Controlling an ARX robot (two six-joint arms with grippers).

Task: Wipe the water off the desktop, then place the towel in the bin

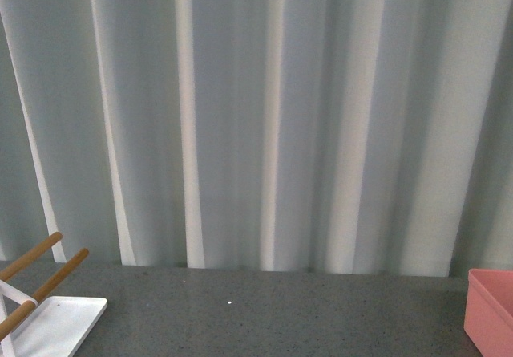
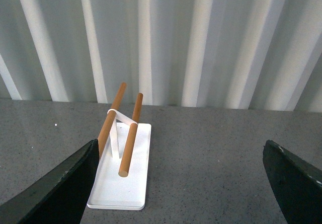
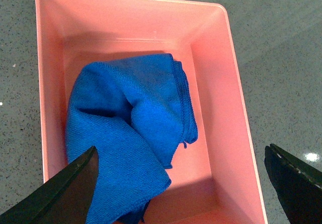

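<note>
The towel (image 3: 128,133) lies crumpled inside the bin (image 3: 221,98), one fold draped toward the near wall. The right gripper (image 3: 183,194) hangs above the bin with its fingers (image 3: 65,194) spread wide, holding nothing (the cloth sits free between and below them). The bin stands on the desktop (image 1: 280,309) at the robot's right edge in the front view. The left gripper (image 2: 181,183) also has its fingers (image 2: 55,189) apart and empty, above the desktop near a white rack (image 2: 123,183) with wooden rods. A curtain (image 1: 256,116) hangs behind.
</note>
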